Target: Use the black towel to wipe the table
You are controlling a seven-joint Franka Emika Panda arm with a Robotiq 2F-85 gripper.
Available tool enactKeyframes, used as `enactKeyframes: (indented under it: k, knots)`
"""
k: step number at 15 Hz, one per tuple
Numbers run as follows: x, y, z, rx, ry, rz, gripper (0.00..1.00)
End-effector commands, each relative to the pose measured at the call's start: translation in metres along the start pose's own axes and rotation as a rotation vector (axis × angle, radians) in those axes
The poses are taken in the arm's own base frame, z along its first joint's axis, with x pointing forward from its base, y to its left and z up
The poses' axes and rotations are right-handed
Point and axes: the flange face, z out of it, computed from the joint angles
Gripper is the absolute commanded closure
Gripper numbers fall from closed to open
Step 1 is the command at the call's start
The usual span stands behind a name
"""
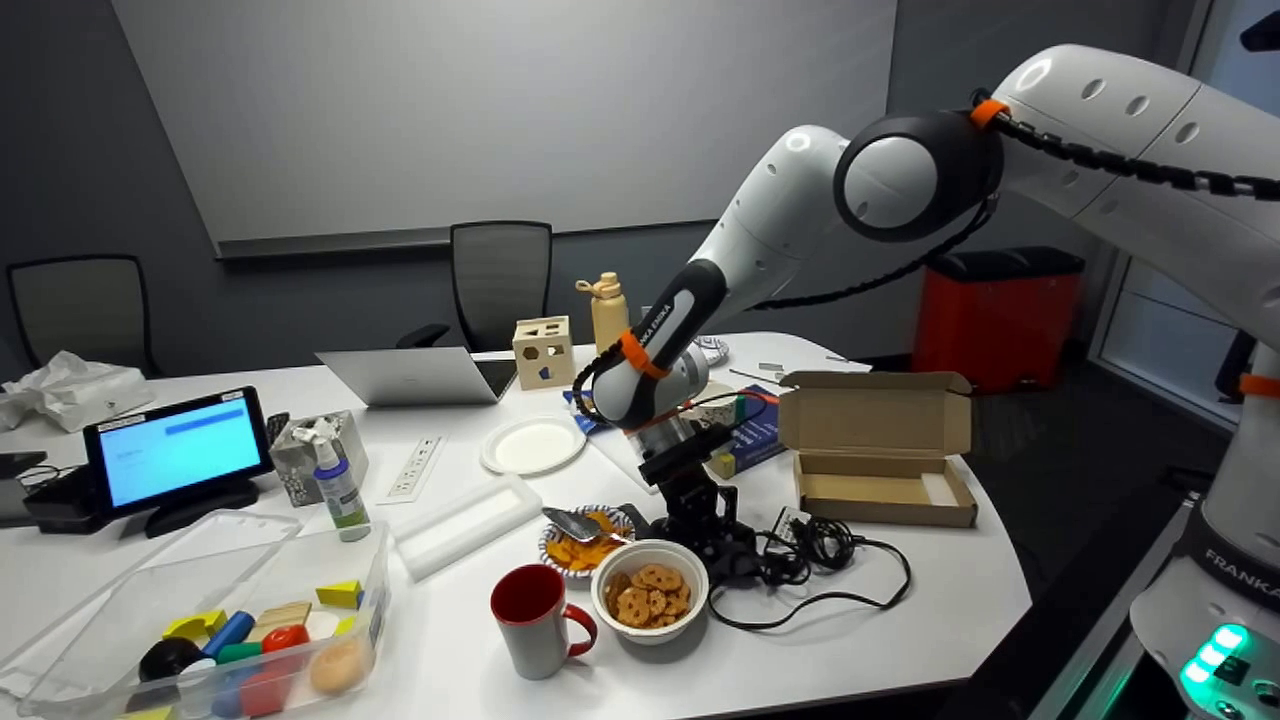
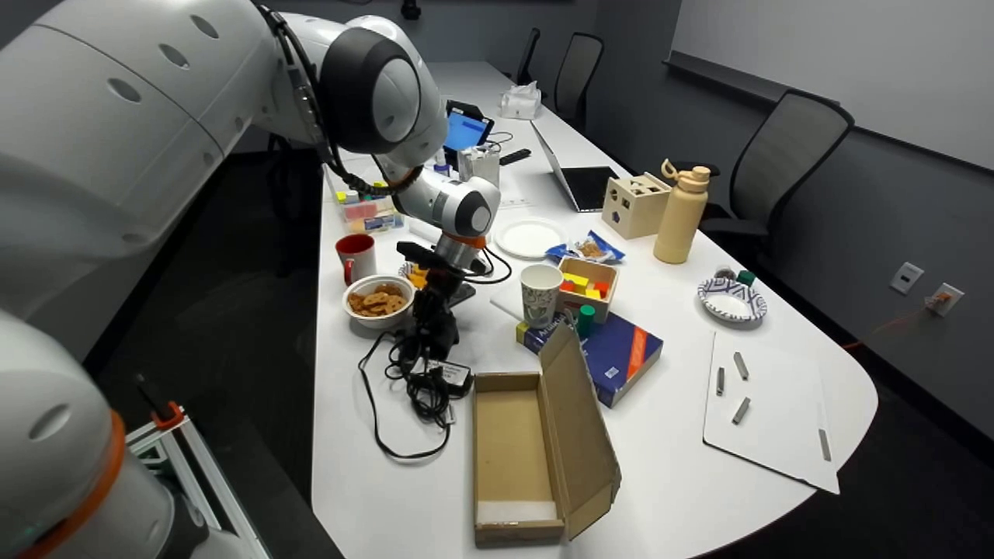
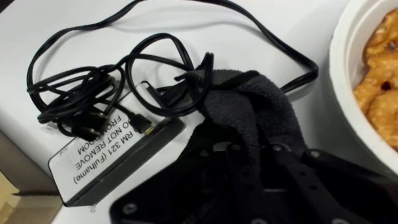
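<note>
Red-handled mug (image 1: 533, 635) beside bowl (image 1: 648, 637) of cookies (image 1: 655, 597)

The arm (image 1: 785, 205) is white and rounded, with a dark joint ring (image 1: 968, 175), orange straps (image 1: 640, 355) and a ribbed black cable (image 1: 1100, 159). Beyond the edge of the desk (image 1: 900, 640), green lights (image 1: 1212, 655) mark the FRANKA-lettered base (image 1: 1228, 522). Silvery screws (image 3: 129, 208) dot the black gripper (image 3: 252, 149).

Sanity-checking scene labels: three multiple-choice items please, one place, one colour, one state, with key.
1. Where is the cookie bowl?
A in the cardboard box
B beside the mug
C on the laptop

2. Colour of the mug's inside?
A blue
B green
C red

3. State of the tool?
A gripping the black towel
B holding nothing
C gripping the mug

1 B: side by side in both exterior views.
2 C: red shows below the rim.
3 A: the wrist view shows it pinched between the jaws.
</note>
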Motion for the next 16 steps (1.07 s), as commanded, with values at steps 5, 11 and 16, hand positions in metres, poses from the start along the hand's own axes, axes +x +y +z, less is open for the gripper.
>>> enactKeyframes:
  k: [5,11,16]
  knots:
    - [-0.005,0.039,0.006,0.028,0.109,0.349,0.97]
    - [0.01,0.062,-0.004,0.082,0.228,0.429,0.97]
    - [0.031,0.067,-0.016,0.083,0.303,0.365,0.97]
